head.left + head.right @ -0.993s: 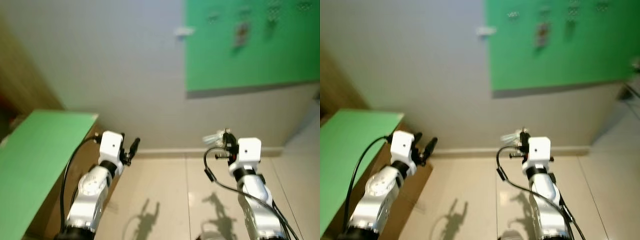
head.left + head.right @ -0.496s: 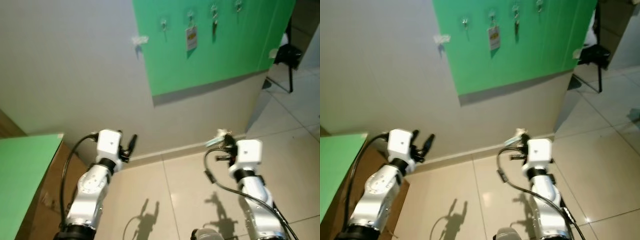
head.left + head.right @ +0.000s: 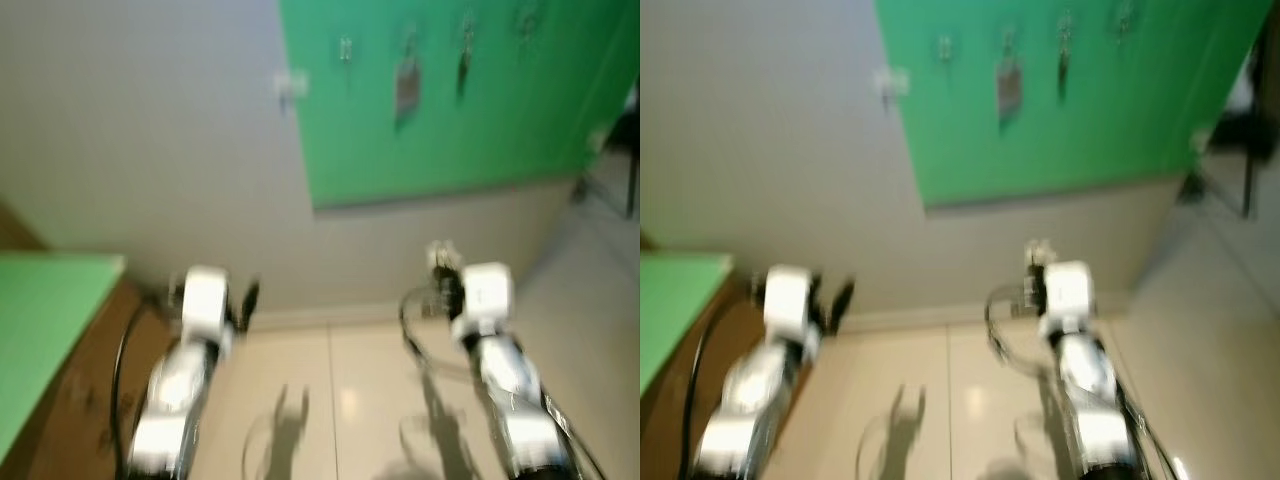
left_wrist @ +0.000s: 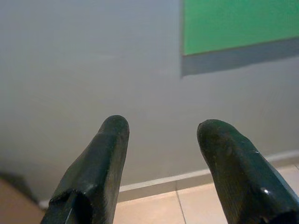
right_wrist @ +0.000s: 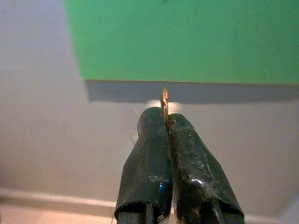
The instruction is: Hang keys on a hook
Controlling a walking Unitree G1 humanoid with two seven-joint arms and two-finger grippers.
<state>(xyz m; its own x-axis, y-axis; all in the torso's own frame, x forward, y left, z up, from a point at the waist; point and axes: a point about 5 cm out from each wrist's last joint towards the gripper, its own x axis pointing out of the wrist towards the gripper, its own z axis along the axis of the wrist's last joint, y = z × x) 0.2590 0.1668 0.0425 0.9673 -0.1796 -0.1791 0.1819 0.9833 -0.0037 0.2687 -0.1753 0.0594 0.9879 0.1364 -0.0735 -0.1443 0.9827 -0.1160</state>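
While both head views are blurred, a green board [image 3: 450, 100] is seen on the grey wall [image 3: 150, 150], with hooks [image 3: 345, 48] and hanging items along its top. The right gripper [image 5: 166, 122] is held before the board's lower edge, fingers pressed together on the keys [image 5: 164, 101] — a thin brass edge is visible. The left gripper [image 4: 161, 135] is raised toward the wall, fingers spread — nothing between them.

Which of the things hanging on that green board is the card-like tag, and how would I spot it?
Look at the large green board on the grey wall. Along its top hangs a row of small items; the second from the left is the pale rectangular tag, broader and flatter than its thin, blurred neighbours.
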